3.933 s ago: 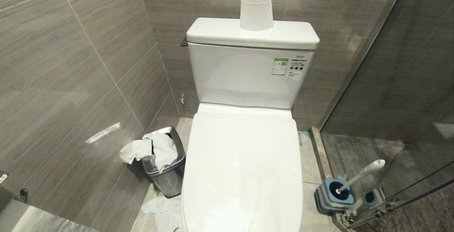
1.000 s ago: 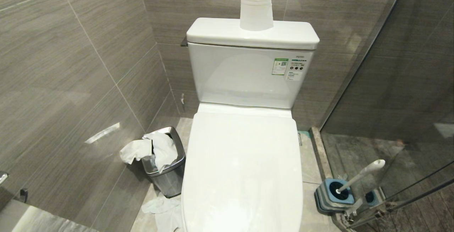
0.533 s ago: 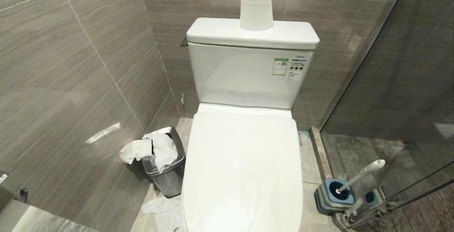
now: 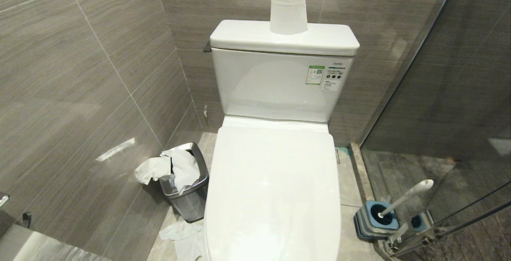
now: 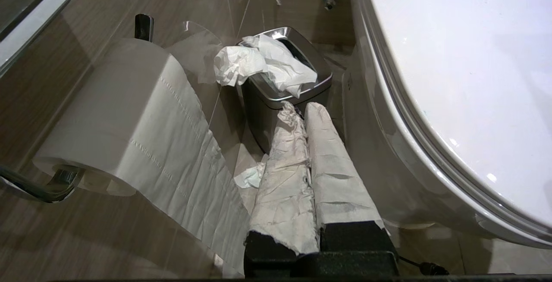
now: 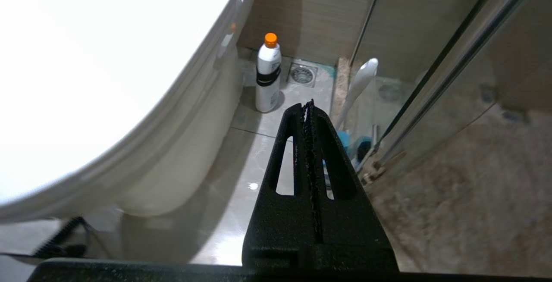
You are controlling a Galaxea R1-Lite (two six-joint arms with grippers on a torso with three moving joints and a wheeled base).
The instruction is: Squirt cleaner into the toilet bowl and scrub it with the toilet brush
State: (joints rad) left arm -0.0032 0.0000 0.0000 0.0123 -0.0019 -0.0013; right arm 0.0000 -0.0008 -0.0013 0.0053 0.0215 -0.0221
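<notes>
Nothing started yet. Toilet lid (image 4: 273, 189) is down flat over the toilet bowl (image 5: 388, 152), so bowl interior is hidden and no blue cleaner visible anywhere. Lid has to go up before any squirt or scrub, imo.

Neither arm shows in head view. Left gripper (image 5: 302, 107) hangs low beside the bowl's left flank, paper-wrapped fingers (image 5: 284, 178) pressed together, empty. Wrap is prob for grip or hygiene, can't confirm. It points toward the steel waste bin (image 5: 286, 96), stuffed w/ crumpled tissue, which sits at 9 o'clock of the bowl in head view. Wall-mounted paper roll (image 5: 129, 114) is just beside that gripper, sheet hanging down.

Right gripper (image 6: 307, 114) sits low on the bowl's right side, black jaws closed tight, holding nothing. It aims along the floor at a white bottle w/ orange cap (image 6: 268, 79), standing upright near the floor drain (image 6: 302, 74), close to the pedestal base. Likely the cleaner bottle, label unreadable.

Toilet brush (image 4: 405, 197) is at 4 o'clock of the bowl in head view, bristle end down in its square grey-blue holder (image 4: 375, 221), handle leaning out toward the glass shower partition (image 4: 459, 93). Handle tip is free, so a right-arm pick looks reachable.

Spare roll (image 4: 288, 11) stands on the cistern lid (image 4: 247, 37) at 12 o'clock, out of the way.
</notes>
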